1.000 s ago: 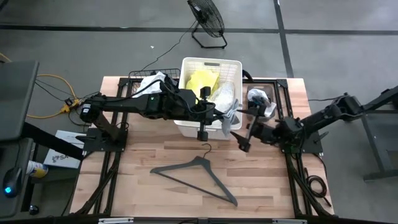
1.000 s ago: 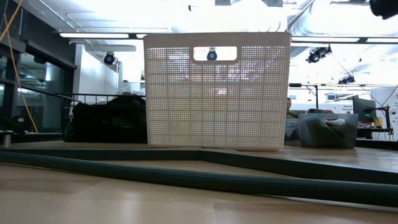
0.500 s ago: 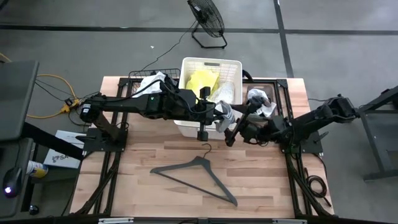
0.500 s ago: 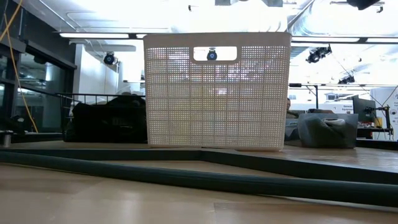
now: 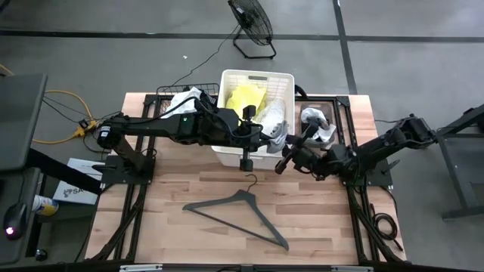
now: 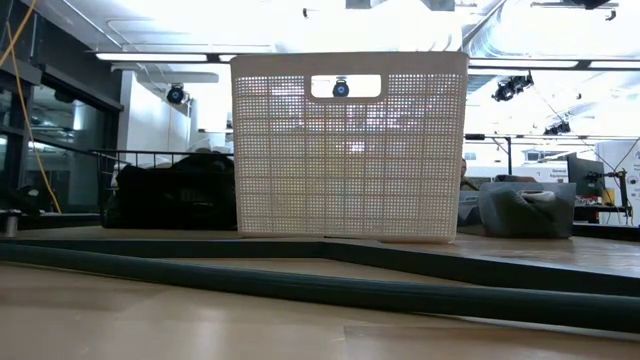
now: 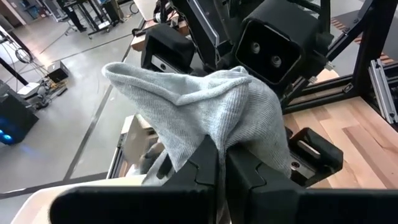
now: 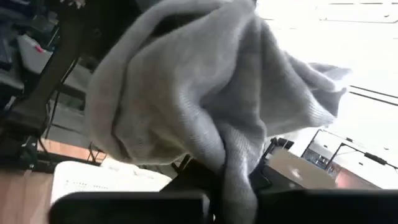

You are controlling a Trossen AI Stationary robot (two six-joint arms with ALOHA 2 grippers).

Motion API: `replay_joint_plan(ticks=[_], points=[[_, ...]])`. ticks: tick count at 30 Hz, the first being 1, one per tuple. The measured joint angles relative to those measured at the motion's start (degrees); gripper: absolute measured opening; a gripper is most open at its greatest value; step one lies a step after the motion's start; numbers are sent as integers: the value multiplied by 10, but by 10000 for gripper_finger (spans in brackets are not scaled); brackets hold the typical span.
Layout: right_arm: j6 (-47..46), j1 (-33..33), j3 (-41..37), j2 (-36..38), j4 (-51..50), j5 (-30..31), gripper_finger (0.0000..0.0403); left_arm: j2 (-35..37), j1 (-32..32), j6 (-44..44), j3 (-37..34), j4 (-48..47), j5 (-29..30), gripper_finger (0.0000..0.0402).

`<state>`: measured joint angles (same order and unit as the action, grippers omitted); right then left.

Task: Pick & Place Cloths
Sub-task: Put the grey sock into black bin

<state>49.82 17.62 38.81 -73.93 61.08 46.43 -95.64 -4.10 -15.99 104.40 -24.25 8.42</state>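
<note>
Cloth pinched from both sides.
Left gripper [image 5: 266, 140] and right gripper [image 5: 286, 155] both clamp the grey cloth [image 7: 205, 118] by the basket [image 5: 227, 153]; right has moved in slightly.

Grey concrete floor [image 5: 113, 53], black floor fan [image 5: 253, 23], bright ceiling strip lights [image 6: 160, 57] overhead.
</note>
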Motion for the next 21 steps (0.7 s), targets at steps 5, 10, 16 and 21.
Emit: replay_joint_plan(ticks=[5,10,16,21], points=[[-19,6,0,0,-5,2,7,0,0,0,0,-13,-1,10],[-32,6,0,3,-5,33,6,2,0,-1,0,-20,1,82],[-33,6,0,8,-6,86,5,24,0,-1,-1,-36,1,223],[-31,5,0,36,-13,157,4,53,-1,1,0,-51,28,305]])
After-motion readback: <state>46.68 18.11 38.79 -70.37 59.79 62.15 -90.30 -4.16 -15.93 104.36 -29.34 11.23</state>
